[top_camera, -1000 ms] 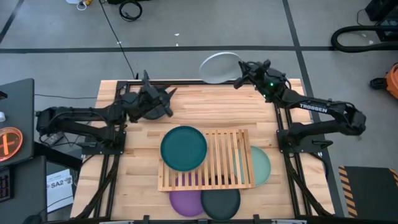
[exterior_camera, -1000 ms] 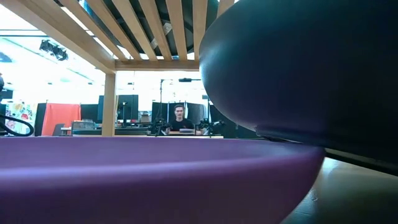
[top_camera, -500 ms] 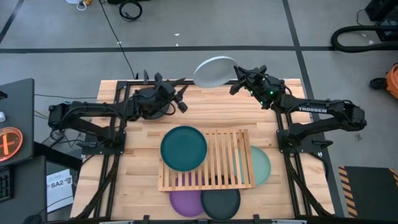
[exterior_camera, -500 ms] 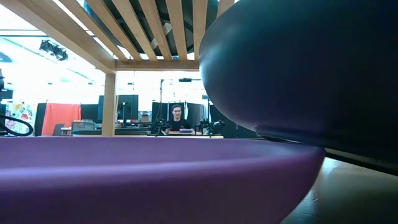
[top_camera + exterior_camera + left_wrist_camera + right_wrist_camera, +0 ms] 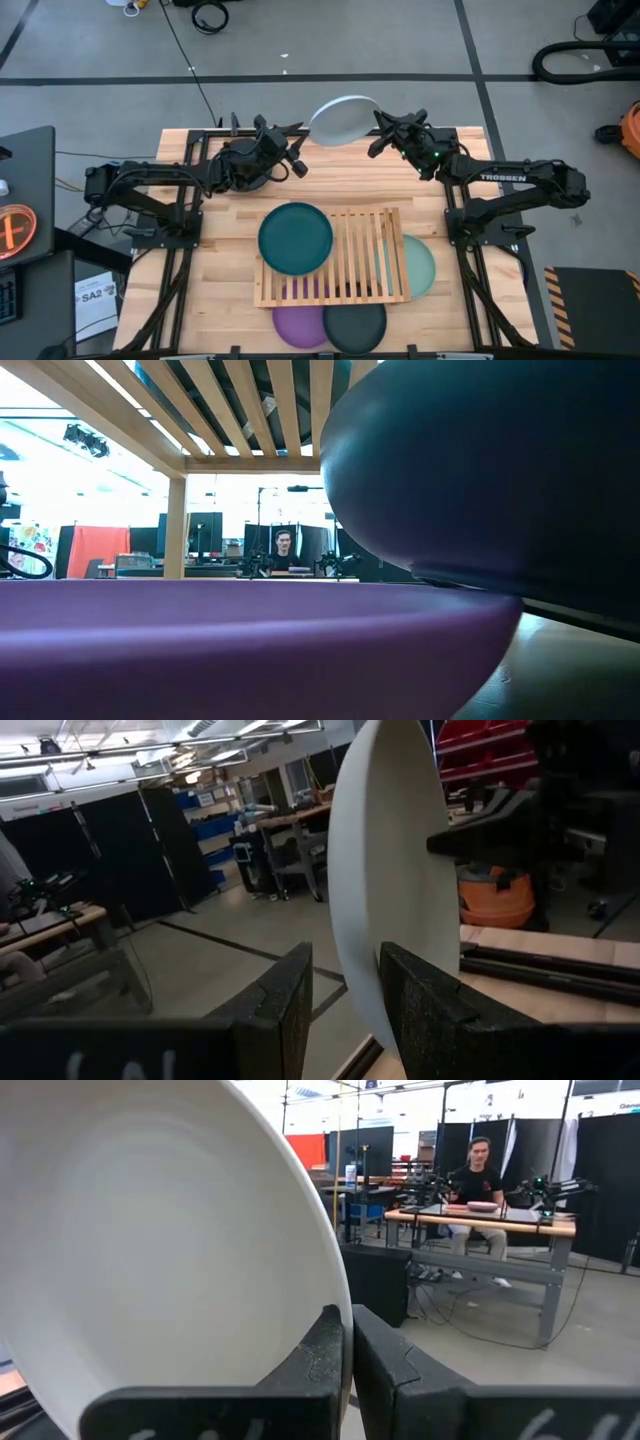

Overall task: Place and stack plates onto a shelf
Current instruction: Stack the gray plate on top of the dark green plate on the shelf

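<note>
The pale blue-white plate is in the air over the table's far edge, tilted on edge and held by my right gripper. My left gripper is open just left of it. In the left wrist view the plate's rim stands in the gap between the fingers. The dark teal plate lies on the left half of the wooden slat shelf. The mint green plate, purple plate and black plate lie on the table, partly under the shelf. No salmon pink plate shows. My right gripper pinches the pale plate's rim between its two fingers, one on each face, coming level from the table's right side. The plate is lifted clear and stands tilted on edge. My left gripper's fingers flank the opposite rim; whether they touch it I cannot tell.
The low view is filled by the purple plate and the black plate under the shelf slats. A person sits at a bench in the room beyond. Bare tabletop lies between the arms and the shelf.
My right gripper has carried the pale plate a little toward the table's left and nearer over the far edge. My left gripper has swung toward the table's right, up to the plate's left rim.
</note>
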